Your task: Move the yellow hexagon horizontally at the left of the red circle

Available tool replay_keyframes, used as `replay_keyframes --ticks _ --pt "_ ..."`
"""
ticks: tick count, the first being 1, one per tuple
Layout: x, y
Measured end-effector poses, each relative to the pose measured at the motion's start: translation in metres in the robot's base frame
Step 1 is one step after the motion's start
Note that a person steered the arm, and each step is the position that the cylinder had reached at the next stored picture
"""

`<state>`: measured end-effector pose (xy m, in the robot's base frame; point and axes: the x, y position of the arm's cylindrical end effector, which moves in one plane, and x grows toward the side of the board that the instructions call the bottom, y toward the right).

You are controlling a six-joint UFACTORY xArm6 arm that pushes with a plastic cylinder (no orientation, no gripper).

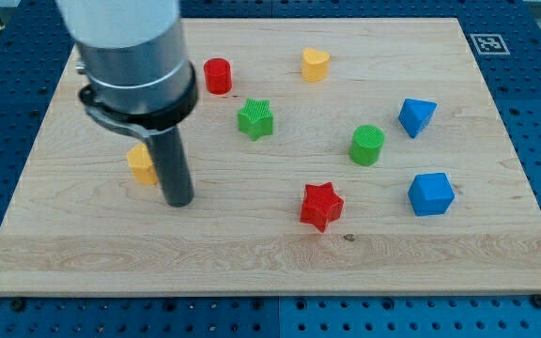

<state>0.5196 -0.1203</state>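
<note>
The yellow hexagon (140,164) lies on the wooden board (270,263) at the view's left, partly hidden by my rod. My tip (177,201) rests on the board just right of and slightly below the hexagon, touching or nearly touching it. The red circle (217,75) stands near the view's top, up and to the right of the hexagon. The arm's grey body covers the board's top-left area.
A green star (255,119) sits below-right of the red circle. A yellow heart (315,64) is at the top middle. A green circle (367,145), a red star (321,206) and two blue blocks (416,116) (430,193) lie on the right half.
</note>
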Motion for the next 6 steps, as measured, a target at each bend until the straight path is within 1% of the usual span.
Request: replay_keyframes --ticks 1,2,3,4,5,6 --pt "-0.035 -0.028" --pt "-0.077 -0.036" --pt "-0.066 -0.036" --pt "-0.038 -0.042" --pt "-0.057 -0.060" --pt "-0.100 -0.069"
